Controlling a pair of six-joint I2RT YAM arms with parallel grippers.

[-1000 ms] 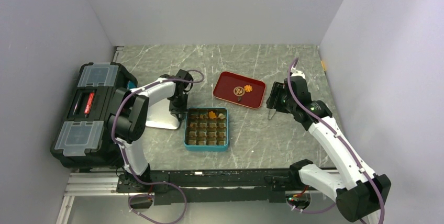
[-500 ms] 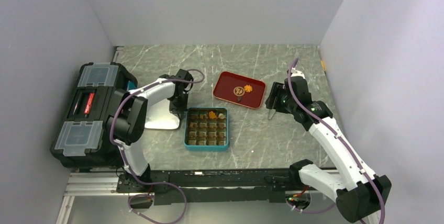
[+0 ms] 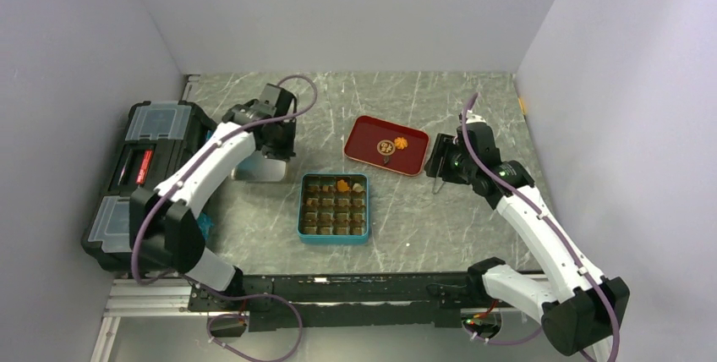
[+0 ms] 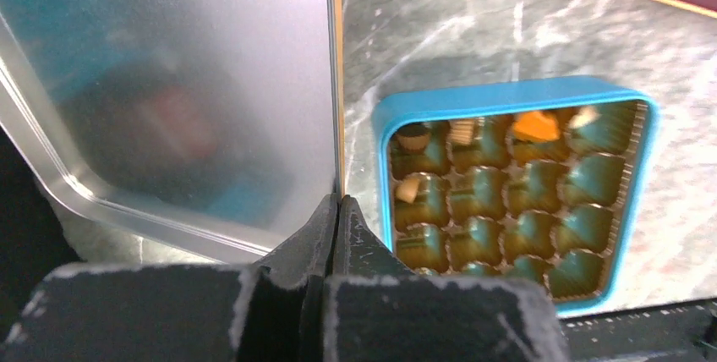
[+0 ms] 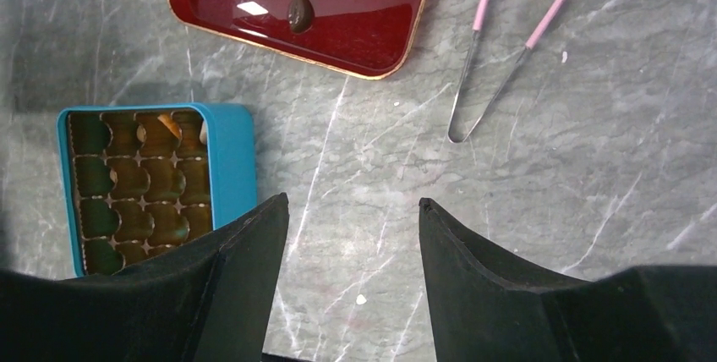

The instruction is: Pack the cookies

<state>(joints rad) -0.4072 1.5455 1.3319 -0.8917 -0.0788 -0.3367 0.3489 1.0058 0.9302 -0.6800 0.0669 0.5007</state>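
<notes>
**Lid in the grip, cookies only partly packed**

Left fingers are pressed together on the thin edge of the silver lid. It seems tipped up off the counter, just beside the teal tin at its 10 o'clock. Inside the tin, one orange flower and a few pale bits sit in the rows toward 12 o'clock, and most other compartments look unfilled.

At the tin's 1 o'clock, the red tray carries another orange flower and a dark piece, neither yet packed. By that reckoning the job is partway through, and closing the tin now would be early.

The next move probably calls for holding the lid clear of the tin's opening while those pieces go across. Only then should it be squared over the rim and lowered flat.

Right fingers are spread with nothing between them. They hover over bare counter off the tray's 4 o'clock corner.

Around the work, a black toolbox stands at the counter's 9 o'clock edge, apart from the tin. Thin pink-handled tongs lie flat near the right fingers, untouched. They look awkward to pinch up off the stone.

The lid and left arm crowd the tin's 10 o'clock side. An approach from 3 o'clock looks open.
</notes>
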